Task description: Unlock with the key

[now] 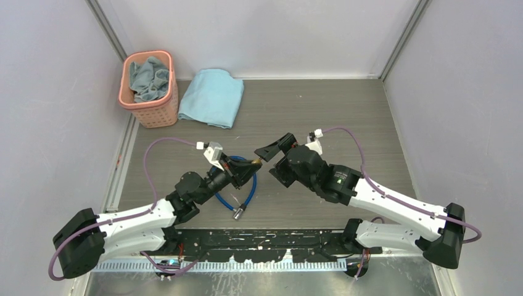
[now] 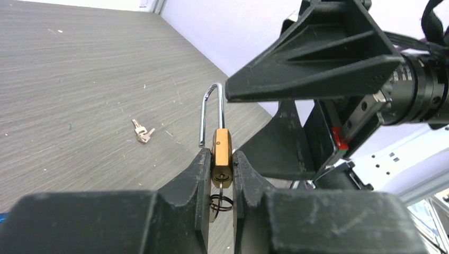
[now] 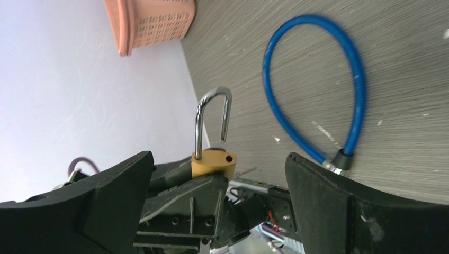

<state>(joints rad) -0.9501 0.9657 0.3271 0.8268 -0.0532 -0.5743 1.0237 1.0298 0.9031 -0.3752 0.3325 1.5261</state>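
Key (image 2: 214,213) — looks to be the silvery bit on the dark ring (image 2: 221,202) hanging under the padlock (image 2: 222,151), though the view is cramped between the fingers there. Left gripper (image 2: 222,161) clamps the brass body; shackle (image 2: 212,106) has one leg free. Right gripper (image 3: 218,159) gapes wide, holding nothing, just beside the lock. Two more small keys (image 2: 142,132) lie on the table (image 2: 63,79) — apart from both grippers.

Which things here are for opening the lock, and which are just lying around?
For the job: brass padlock, the key in its underside, left claw gripping the padlock, open right claw.
Just lying about: blue cable, two small keys on the table, pink basket, light blue towel.
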